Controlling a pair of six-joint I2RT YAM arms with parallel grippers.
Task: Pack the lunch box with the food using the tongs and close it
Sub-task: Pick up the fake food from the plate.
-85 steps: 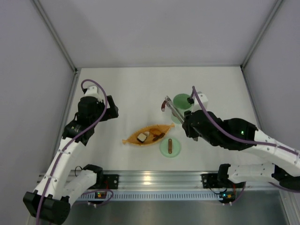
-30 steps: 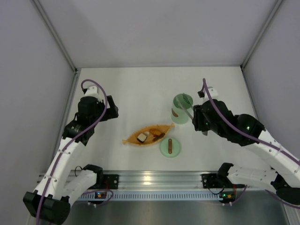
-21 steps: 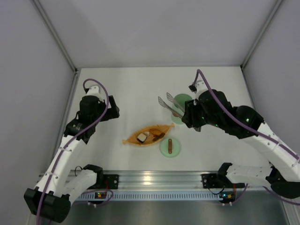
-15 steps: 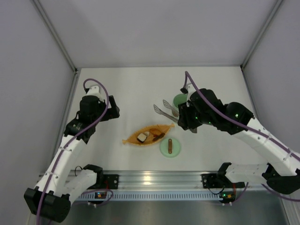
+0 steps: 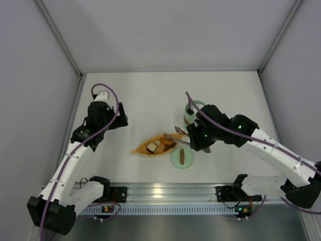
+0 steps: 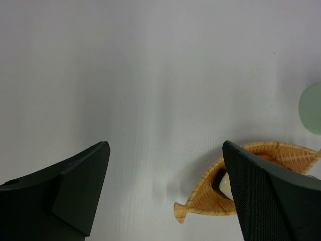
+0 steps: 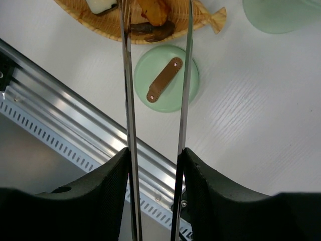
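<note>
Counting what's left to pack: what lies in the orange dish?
A white-and-dark piece, an orange piece and a brown piece; the tongs cross over the dish, hiding slivers.

The left claw (image 6: 165,145) hangs with its two dark fingers (image 6: 75,188) spread wide over the white tabletop (image 6: 150,60). An orange woven dish (image 6: 251,149) lies partly behind the right finger, holding a white-and-dark food piece (image 6: 223,182). A pale green round shape (image 6: 312,108) is cut off by the right edge.

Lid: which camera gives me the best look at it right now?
Right wrist: the lid shows large, brown handle clear, with one thin arm of the tongs crossing its edge. Top view shows it small beside the dish. Left wrist shows only a green sliver, unidentifiable.
</note>
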